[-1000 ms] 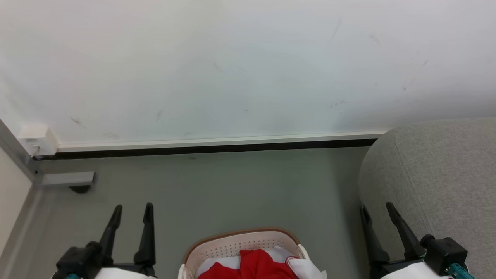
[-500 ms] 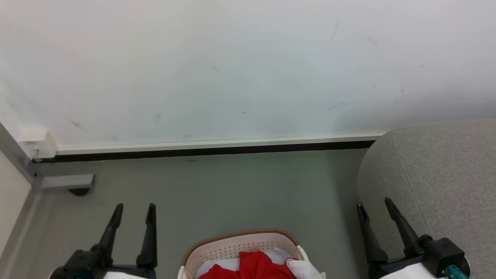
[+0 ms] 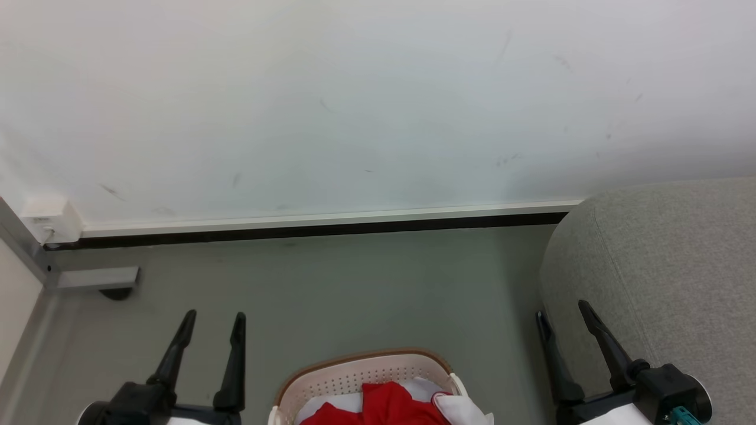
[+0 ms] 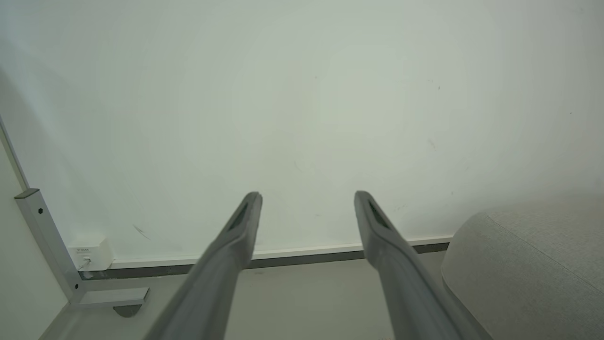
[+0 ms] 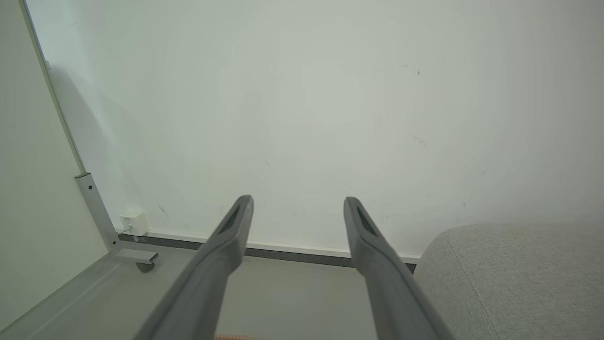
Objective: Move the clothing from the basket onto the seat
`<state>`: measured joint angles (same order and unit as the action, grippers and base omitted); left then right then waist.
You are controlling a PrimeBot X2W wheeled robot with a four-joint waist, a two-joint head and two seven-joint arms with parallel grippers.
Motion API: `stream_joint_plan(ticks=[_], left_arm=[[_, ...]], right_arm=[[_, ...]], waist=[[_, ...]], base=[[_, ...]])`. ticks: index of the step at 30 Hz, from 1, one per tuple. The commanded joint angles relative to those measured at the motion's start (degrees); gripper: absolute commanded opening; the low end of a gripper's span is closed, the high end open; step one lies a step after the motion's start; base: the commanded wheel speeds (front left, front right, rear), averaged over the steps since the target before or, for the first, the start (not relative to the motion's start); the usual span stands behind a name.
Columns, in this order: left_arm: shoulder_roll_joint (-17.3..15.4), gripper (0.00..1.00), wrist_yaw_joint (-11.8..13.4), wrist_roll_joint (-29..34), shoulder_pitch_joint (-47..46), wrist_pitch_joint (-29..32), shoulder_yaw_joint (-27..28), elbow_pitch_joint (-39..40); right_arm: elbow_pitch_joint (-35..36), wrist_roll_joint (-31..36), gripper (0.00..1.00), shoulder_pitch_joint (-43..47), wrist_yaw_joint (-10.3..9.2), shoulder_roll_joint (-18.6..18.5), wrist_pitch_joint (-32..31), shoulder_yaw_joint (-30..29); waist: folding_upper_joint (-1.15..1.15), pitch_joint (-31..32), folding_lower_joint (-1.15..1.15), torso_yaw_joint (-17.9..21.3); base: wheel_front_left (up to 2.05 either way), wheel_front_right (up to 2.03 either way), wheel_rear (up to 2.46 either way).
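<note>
The fingers of the left gripper [image 3: 214, 316] and right gripper [image 3: 561, 308] are spread, nothing held. The clothing [image 3: 384, 404] is heaped in the basket [image 3: 354, 372] between them, near the seat [image 3: 661, 254]. Soft and light, probably; a raised fold should be pinched.

The clothing [image 3: 384, 405] is bright red, the basket [image 3: 360, 375] hole-dotted cream with brown rim, the seat [image 3: 667, 254] light grey.
</note>
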<state>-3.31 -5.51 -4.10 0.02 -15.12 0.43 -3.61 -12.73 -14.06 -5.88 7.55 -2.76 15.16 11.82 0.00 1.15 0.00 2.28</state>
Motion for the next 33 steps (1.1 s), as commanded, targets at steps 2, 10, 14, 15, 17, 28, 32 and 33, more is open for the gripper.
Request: stream_joint_plan(ticks=[2,10,14,15,17,28,32,33], left_arm=[[-0.1,1.00,-0.2,0.3,0.3,-0.1,0.3,-0.2],[0.1,1.00,-0.6,-0.2,0.4,-0.1,0.5,-1.1],[0.2,1.00,-1.0,-0.5,0.1,-0.1,-0.1,-2.7],[0.1,1.00,-1.0,-0.6,-0.2,-0.1,-0.3,-3.2],[0.0,1.00,-1.3,-0.8,-1.0,-0.1,-0.6,-4.5],[-5.1,1.00,-1.9,-1.6,-10.3,0.0,-4.2,-18.1],[-7.5,1.00,-2.0,-2.7,-15.8,0.9,-8.2,-25.0],[-8.4,1.00,-2.0,-2.9,-17.3,1.5,-9.8,-26.9]], right_arm=[[0.1,0.1,1.00,-0.9,-0.12,-0.2,0.0,0.0],[0.0,-0.4,1.00,-0.9,-0.12,-0.2,0.0,0.2],[0.1,-0.1,1.00,-1.1,-0.12,-0.2,0.0,-0.6],[0.3,0.0,1.00,-1.2,-0.12,-0.2,0.0,-1.0],[0.5,0.2,1.00,-1.2,-0.12,-0.2,0.0,-1.9],[3.8,-0.6,1.00,-4.6,-0.12,-0.2,0.0,-5.8],[5.2,-1.5,1.00,-6.0,-0.12,-0.2,0.0,-6.4],[5.6,-1.5,1.00,-6.4,-0.12,-0.2,0.0,-6.5]], waist=[[0.00,-0.1,0.00,0.0],[0.00,-0.2,0.00,0.7],[0.00,-0.9,0.00,1.9],[0.00,-1.2,0.00,2.3],[0.00,-2.0,0.00,3.3],[0.00,-14.0,0.00,10.2],[0.00,-18.6,0.00,11.8],[0.00,-19.7,0.00,12.1]], base=[[0.00,0.00,0.00],[0.00,0.00,0.00],[0.00,0.00,0.00],[0.00,0.00,0.00],[0.00,0.00,0.00],[0.00,0.00,0.00],[0.00,0.00,0.00],[0.00,0.00,0.00]])
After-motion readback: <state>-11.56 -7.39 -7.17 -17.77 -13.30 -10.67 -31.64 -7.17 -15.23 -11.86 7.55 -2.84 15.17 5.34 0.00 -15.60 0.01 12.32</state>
